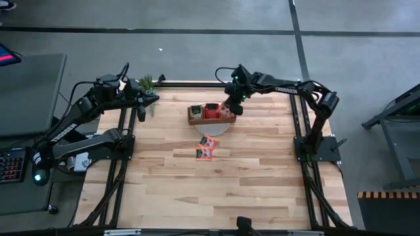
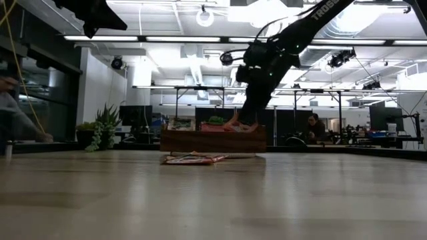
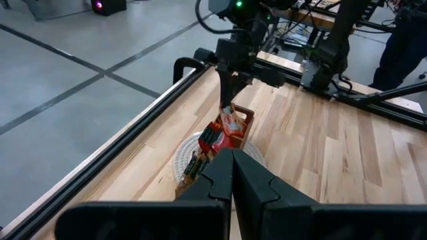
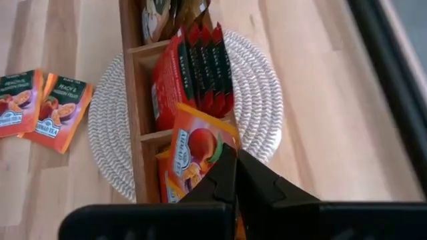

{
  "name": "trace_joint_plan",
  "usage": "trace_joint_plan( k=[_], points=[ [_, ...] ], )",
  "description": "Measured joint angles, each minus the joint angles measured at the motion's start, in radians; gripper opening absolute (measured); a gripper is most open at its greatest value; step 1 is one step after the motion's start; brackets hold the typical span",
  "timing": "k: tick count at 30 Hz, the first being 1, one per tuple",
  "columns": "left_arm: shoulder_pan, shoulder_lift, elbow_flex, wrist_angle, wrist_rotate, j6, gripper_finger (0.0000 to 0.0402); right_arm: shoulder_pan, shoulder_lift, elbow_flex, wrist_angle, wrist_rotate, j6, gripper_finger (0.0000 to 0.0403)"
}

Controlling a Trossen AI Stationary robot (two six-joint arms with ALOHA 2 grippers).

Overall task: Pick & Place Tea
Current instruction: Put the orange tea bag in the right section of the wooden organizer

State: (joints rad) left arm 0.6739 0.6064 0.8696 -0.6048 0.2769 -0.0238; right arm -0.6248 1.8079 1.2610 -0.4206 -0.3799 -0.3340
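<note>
My right gripper [image 1: 231, 110] hovers over the right end of the brown wooden tray [image 1: 195, 117] and is shut on an orange tea sachet [image 4: 197, 147]. The tray [image 4: 127, 40] sits on a round white woven mat [image 4: 260, 100]. Its middle compartment holds several red sachets [image 4: 193, 73] standing on edge, the far one green-grey sachets [image 4: 167, 13], and the compartment under the gripper another orange sachet [image 4: 167, 187]. Two loose sachets [image 1: 207, 149] lie flat on the table in front of the tray. My left gripper [image 1: 152, 99] waits, shut, at the table's far left. My right gripper pinches the orange sachet between its two fingers at one edge [image 4: 217, 157], coming from above and pointing down. The sachet [image 2: 233, 123] hangs tilted below the fingers, just over the tray's end compartment. Whether its lower end touches the tray I cannot tell.
A small potted plant [image 1: 146, 84] stands at the far left corner beside my left gripper. Black rails [image 1: 298, 124] run along the table's left, right and far edges. Bare wood [image 1: 216, 190] stretches toward the near edge. A person [image 2: 312, 127] sits in the room beyond.
</note>
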Motion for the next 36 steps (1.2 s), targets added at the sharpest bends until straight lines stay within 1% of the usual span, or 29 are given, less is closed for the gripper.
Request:
trace_joint_plan(
  k=[3,11,13,16,21,30,36],
  points=[
    [0.0,0.0,0.0,0.0,0.0,0.0,0.0,0.004,-0.033,0.0,-0.018,0.034,-0.004,0.0001],
    [0.0,0.0,0.0,0.0,-0.009,0.0,0.0,0.008,-0.113,0.001,-0.091,0.03,-0.009,0.0001],
    [0.0,0.0,0.0,0.001,-0.01,0.0,0.0,0.019,-0.12,0.002,-0.114,0.034,-0.032,0.0],
    [0.0,0.0,0.0,0.003,-0.01,0.0,0.0,0.051,-0.121,0.002,-0.142,0.06,-0.068,0.0],
    [0.0,0.0,0.0,0.003,-0.01,0.0,0.0,0.101,-0.121,0.002,-0.188,0.139,-0.096,0.0],
    [0.0,0.0,0.0,0.003,-0.01,0.0,0.0,0.141,-0.121,0.004,-0.202,0.192,-0.099,0.0],
    [0.0,0.0,0.0,0.003,-0.01,0.0,0.0,0.141,-0.082,0.087,-0.207,0.216,-0.105,0.0]
  ],
)
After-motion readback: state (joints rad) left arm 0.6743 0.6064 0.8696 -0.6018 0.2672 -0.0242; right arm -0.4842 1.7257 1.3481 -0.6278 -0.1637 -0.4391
